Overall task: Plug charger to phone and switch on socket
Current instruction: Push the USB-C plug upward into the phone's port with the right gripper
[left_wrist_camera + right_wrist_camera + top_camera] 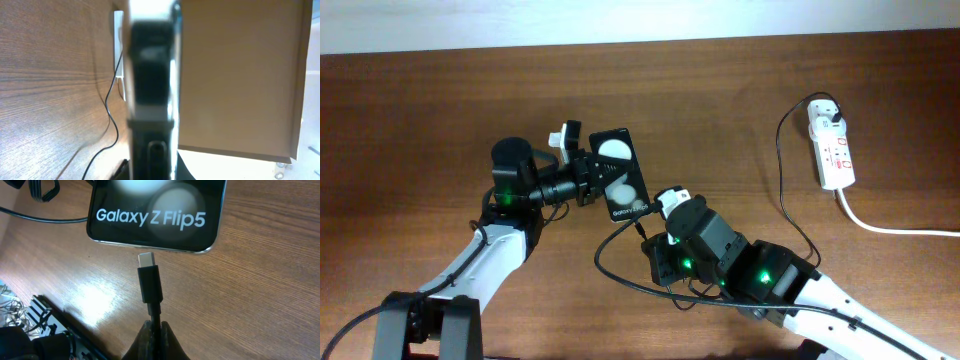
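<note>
The phone is a black slab with two white circles and white lettering, held off the table by my left gripper, which is shut on its left edge. In the left wrist view the phone is seen edge-on and blurred. My right gripper is shut on the charger cable just behind its connector. The metal tip points at the phone's bottom edge, a small gap away. The cable runs to the white plug in the socket at the far right.
The socket's thick white cord trails off to the right edge. A loop of black cable lies on the wood below the phone. A pale board fills the right of the left wrist view.
</note>
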Tool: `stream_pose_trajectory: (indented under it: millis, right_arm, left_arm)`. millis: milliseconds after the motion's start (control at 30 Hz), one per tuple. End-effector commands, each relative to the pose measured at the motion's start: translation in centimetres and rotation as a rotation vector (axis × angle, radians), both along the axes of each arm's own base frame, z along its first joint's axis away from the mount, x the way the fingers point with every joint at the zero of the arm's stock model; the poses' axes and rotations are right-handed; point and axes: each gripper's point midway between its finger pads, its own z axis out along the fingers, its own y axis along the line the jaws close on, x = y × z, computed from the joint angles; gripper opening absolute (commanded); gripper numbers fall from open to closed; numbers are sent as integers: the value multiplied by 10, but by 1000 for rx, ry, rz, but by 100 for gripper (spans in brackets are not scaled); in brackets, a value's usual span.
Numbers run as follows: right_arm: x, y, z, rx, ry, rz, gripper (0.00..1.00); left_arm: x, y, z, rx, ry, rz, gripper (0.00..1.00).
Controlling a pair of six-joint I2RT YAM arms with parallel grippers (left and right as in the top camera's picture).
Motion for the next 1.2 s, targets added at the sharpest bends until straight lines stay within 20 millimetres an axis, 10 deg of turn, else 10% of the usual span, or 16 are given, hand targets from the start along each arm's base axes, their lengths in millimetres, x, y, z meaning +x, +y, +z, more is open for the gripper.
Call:
stream_pose_trajectory:
  millis: [0, 1167]
  right_arm:
    - [0, 2, 1, 3, -3, -5, 4]
    - [31, -18, 8, -73, -143, -148, 4]
  left_arm:
    - [-2, -2, 11, -14, -24, -27, 0]
    - [15, 2, 19, 12, -146, 54, 0]
